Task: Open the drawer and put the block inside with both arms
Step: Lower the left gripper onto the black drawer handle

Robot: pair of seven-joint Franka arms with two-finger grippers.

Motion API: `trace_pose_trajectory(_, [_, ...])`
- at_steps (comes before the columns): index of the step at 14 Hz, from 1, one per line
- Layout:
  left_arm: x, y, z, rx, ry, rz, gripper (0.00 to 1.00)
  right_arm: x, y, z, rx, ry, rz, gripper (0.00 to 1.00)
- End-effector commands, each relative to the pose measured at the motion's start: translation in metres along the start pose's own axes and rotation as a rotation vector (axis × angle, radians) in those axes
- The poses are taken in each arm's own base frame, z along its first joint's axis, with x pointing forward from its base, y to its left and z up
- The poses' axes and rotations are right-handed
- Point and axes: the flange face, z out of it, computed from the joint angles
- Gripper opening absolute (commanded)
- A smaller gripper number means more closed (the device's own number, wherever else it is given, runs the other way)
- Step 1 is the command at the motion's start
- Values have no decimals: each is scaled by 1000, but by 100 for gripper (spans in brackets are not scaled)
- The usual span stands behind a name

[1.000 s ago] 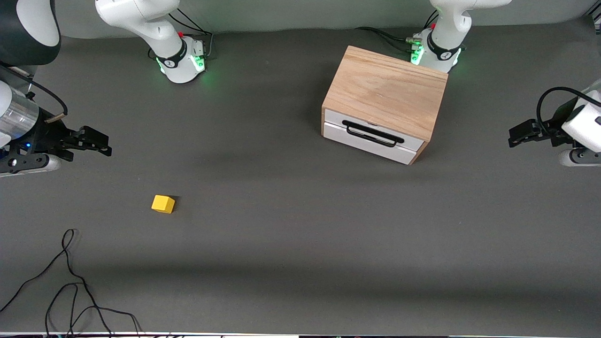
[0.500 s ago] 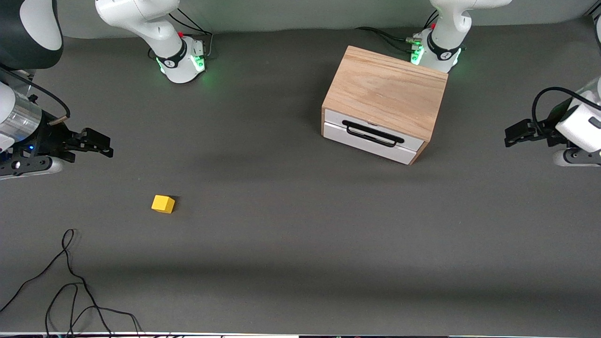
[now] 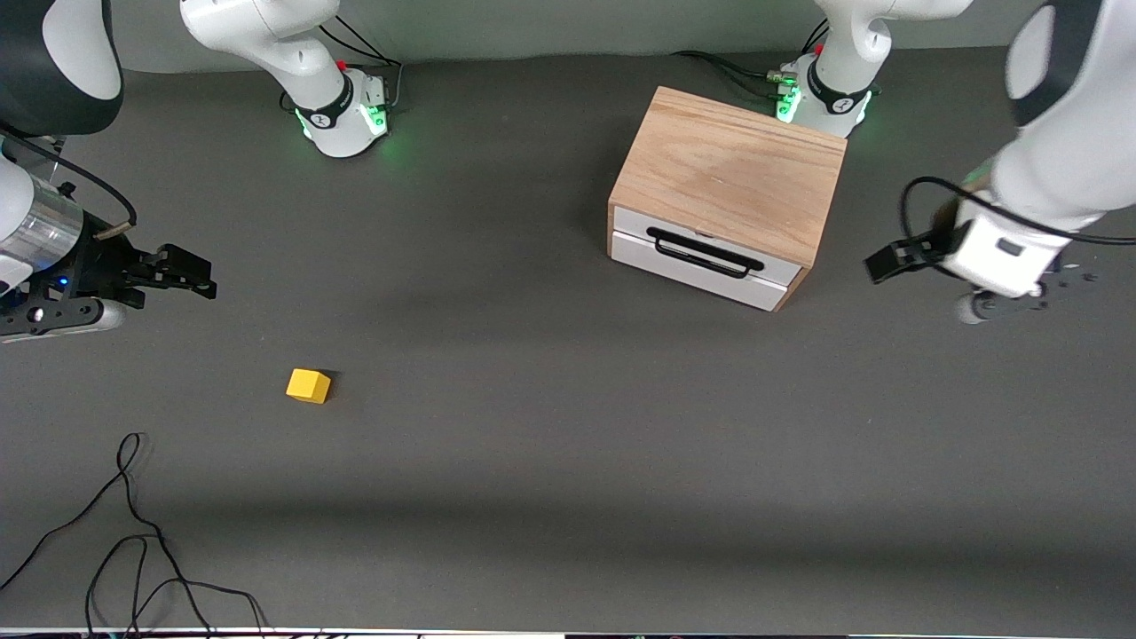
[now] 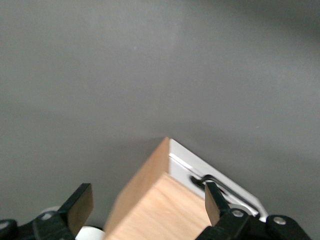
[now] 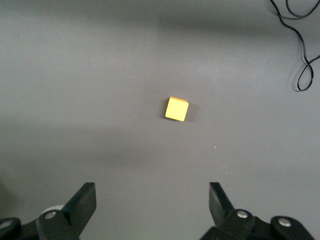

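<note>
The drawer (image 3: 697,259) is fully closed in its light-wood cabinet (image 3: 728,173), which sits on the tabletop (image 3: 550,444) toward the left arm's end. The handle (image 3: 706,252) faces the front camera. The block (image 3: 309,386) lies on the tabletop toward the right arm's end, well apart from the cabinet and nearer the camera.

The left tool (image 3: 887,264) hangs beside the cabinet with its jaws wide and empty, probably lining up on the handle, though its wrist view shows only one end of that bar. The right tool (image 3: 188,271) hangs over bare tabletop near the block, jaws wide, holding nothing, with the block centred in its wrist view (image 5: 177,109). A loose cable (image 3: 133,532) lies near the front edge.
</note>
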Motion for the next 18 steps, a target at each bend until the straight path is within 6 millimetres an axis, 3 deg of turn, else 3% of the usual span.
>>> trace_pose_trajectory(1, [-21, 35, 3, -11, 3, -141, 100, 2, 2, 0, -2, 3, -3, 100])
trace_pose_trajectory(5, [-71, 103, 11, -9, -3, -347, 100, 5, 3, 2, -6, 5, -2, 100])
trace_pose_trajectory(8, [-119, 166, 40, 46, 7, -556, 100, 9, 5, 4, -7, 25, 2, 100])
trace_pose_trajectory(10, [-136, 193, 52, 65, 15, -649, 100, 10, 6, 5, -7, 25, 5, 100])
trace_pose_trajectory(12, [-143, 208, 53, 58, 20, -722, 100, 12, 7, 10, -9, 31, 14, 100])
trace_pose_trajectory(14, [-146, 211, 55, 68, 15, -776, 100, 12, 21, 11, -8, 36, 44, 100])
trace_pose_trajectory(18, [-148, 204, 64, 123, -6, -783, 100, 11, 24, 54, -4, -14, 57, 100])
